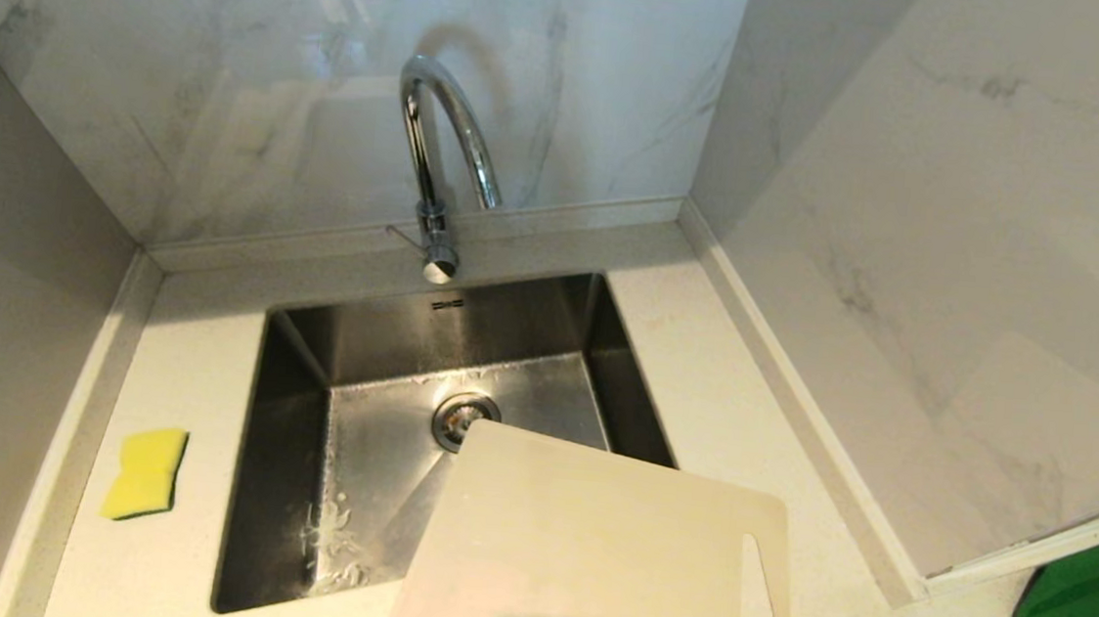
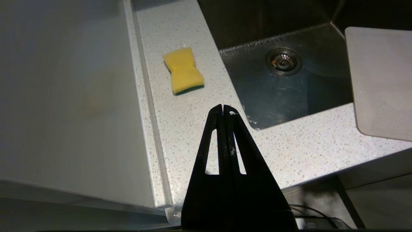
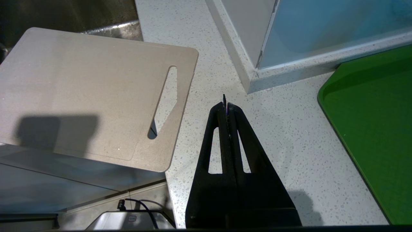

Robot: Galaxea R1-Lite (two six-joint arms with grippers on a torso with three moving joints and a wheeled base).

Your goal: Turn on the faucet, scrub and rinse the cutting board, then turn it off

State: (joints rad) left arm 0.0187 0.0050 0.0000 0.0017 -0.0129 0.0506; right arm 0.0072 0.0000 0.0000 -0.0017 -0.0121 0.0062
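The chrome gooseneck faucet (image 1: 444, 158) stands behind the steel sink (image 1: 289, 445); no water runs from it. The cream-white cutting board (image 1: 589, 557) lies flat over the sink's near right corner and the counter, slot handle to the right. It also shows as the cutting board (image 3: 83, 93) and the cutting board (image 2: 381, 80) in the wrist views. My left gripper (image 2: 223, 109) is shut and empty above the counter's front edge, near the sink's left corner. My right gripper (image 3: 225, 104) is shut and empty over the counter right of the board. Neither arm shows in the head view.
A yellow-and-green sponge (image 1: 144, 473) lies on the counter left of the sink, also seen as the sponge (image 2: 183, 71). A green tray (image 3: 373, 129) sits at the far right. Marble walls (image 1: 958, 233) close in the back and right side, a plain grey panel the left.
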